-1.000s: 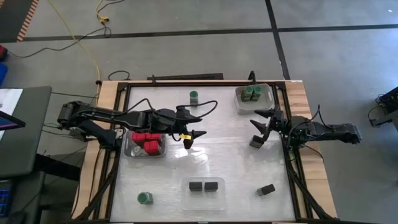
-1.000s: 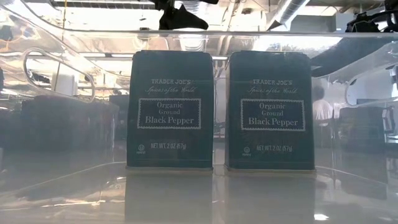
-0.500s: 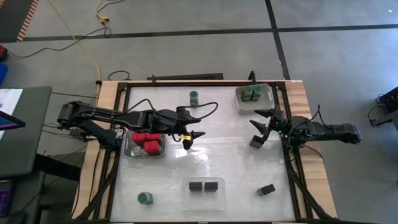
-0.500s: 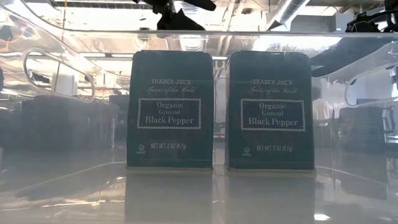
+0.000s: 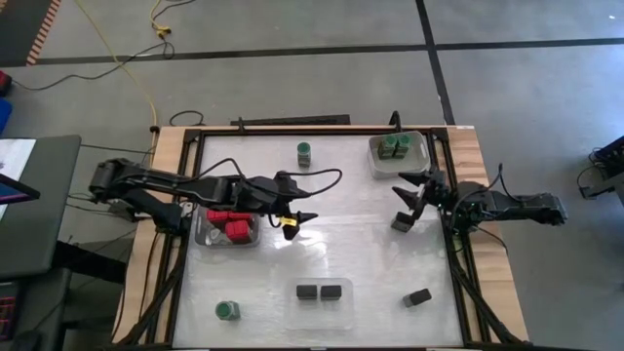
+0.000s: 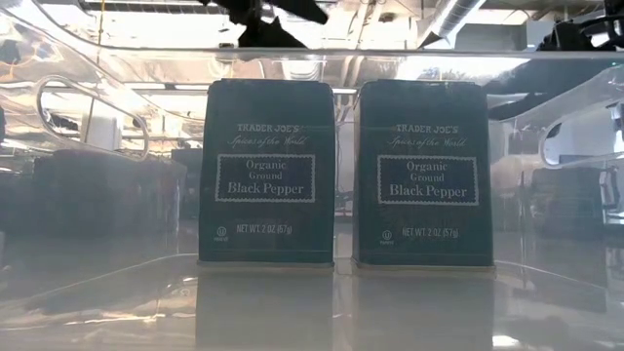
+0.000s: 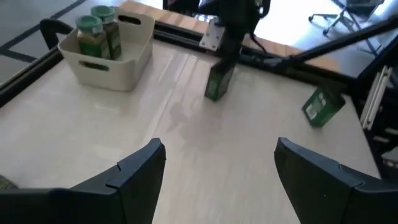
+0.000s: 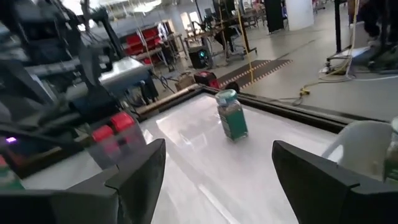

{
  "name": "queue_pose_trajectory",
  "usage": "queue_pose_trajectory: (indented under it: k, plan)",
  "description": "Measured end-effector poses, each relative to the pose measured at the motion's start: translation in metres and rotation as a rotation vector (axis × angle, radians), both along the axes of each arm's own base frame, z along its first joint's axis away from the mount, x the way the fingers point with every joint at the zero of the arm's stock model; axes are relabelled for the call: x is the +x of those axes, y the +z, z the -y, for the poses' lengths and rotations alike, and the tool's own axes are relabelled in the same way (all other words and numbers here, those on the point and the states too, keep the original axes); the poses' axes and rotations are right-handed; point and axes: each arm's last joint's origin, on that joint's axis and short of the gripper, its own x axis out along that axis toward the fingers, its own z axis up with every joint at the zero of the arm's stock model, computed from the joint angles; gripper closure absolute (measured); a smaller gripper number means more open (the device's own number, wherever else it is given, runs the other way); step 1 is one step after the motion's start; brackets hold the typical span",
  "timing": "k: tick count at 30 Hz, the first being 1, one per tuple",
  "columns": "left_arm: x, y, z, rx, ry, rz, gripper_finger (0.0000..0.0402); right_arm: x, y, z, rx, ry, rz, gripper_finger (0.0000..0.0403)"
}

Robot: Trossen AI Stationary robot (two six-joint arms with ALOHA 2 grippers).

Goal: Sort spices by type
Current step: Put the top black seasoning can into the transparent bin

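1. Left gripper (image 5: 295,223): jaws spread wide, nothing between them. It hangs over bare table, just beside the clear plastic tray (image 5: 207,237) that holds the red blocky spice containers (image 5: 227,222).
2. Right gripper (image 5: 406,200): jaws also apart and empty, positioned at the right side of the white table (image 5: 341,249), above a black rectangular spice box (image 5: 400,223) standing there.
3. Two black pepper boxes (image 5: 322,291) stand side by side in a clear tray at the near middle; in the low view their labels face the camera.
4. A cream bin (image 5: 377,164) at the far right corner holds green-lidded jars (image 5: 395,145).
5. Loose items: one green-lidded jar (image 5: 304,151) at the far edge, another (image 5: 226,310) at near left, one black box (image 5: 419,297) lying at near right.
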Motion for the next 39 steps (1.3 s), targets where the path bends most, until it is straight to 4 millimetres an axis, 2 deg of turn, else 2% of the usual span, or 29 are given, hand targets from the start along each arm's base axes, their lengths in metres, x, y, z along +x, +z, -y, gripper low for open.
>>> queue_pose_trajectory:
  k: [4, 8, 13, 16, 22, 28, 33, 39]
  plan:
    - [-0.016, -0.011, -0.002, 0.020, -0.009, 0.008, 0.0111, 0.000, 0.005, 0.000, 0.011, 0.017, 0.057, 0.0083]
    - [-0.040, -0.019, -0.005, 0.023, -0.010, 0.088, 0.0111, 0.002, 0.010, -0.001, 0.026, 0.020, 0.090, 0.0088]
    - [-0.079, -0.036, -0.012, 0.020, 0.005, 0.142, 0.0111, 0.010, 0.022, -0.001, 0.041, 0.021, 0.017, 0.0092]
    - [-0.100, -0.045, -0.017, 0.036, 0.016, 0.179, 0.0111, 0.019, 0.040, -0.001, 0.034, 0.020, -0.039, 0.0093]
    - [-0.134, -0.053, -0.023, 0.060, 0.030, 0.289, 0.0111, 0.040, 0.081, -0.002, 0.032, 0.032, -0.307, 0.0093]
    - [-0.156, -0.054, -0.023, 0.063, 0.030, 0.349, 0.0111, 0.063, 0.109, -0.006, 0.102, 0.118, -0.622, 0.0093]
    - [-0.163, -0.059, -0.024, 0.057, 0.031, 0.357, 0.0111, 0.079, 0.107, -0.011, 0.181, 0.194, -0.839, 0.0093]
    - [-0.163, -0.065, -0.022, 0.026, -0.006, 0.297, 0.0111, 0.089, 0.084, -0.028, 0.276, 0.252, -1.050, 0.0093]
